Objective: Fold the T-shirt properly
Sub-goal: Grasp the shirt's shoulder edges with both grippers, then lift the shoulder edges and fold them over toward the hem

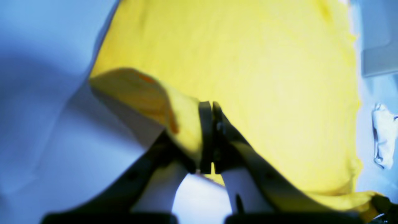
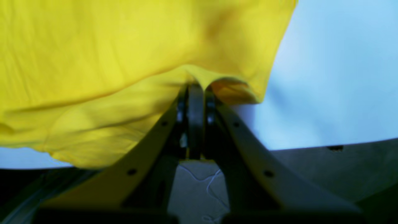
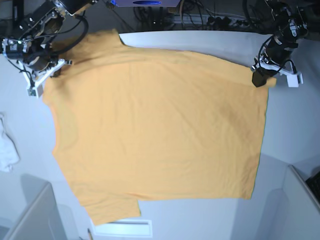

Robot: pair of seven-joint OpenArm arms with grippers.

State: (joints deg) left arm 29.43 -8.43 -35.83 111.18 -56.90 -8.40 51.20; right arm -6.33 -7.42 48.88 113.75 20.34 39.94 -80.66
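The T-shirt [image 3: 155, 130] lies spread flat on the white table [image 3: 290, 130], light orange in the base view and yellow in both wrist views. Its neck side is toward the left and its hem toward the right. My left gripper [image 3: 260, 79] is shut on the far hem corner; in the left wrist view the closed fingers [image 1: 212, 137] pinch a raised fold of the T-shirt [image 1: 264, 77]. My right gripper [image 3: 52, 75] is shut on the shirt's edge by the far sleeve; in the right wrist view its jaws [image 2: 196, 93] clamp a lifted ridge of the T-shirt [image 2: 108, 46].
A small white cloth [image 3: 6, 150] lies at the table's left edge and also shows in the left wrist view [image 1: 384, 140]. Grey bins stand at the near left [image 3: 30, 215] and near right [image 3: 300, 200]. Cables run along the back.
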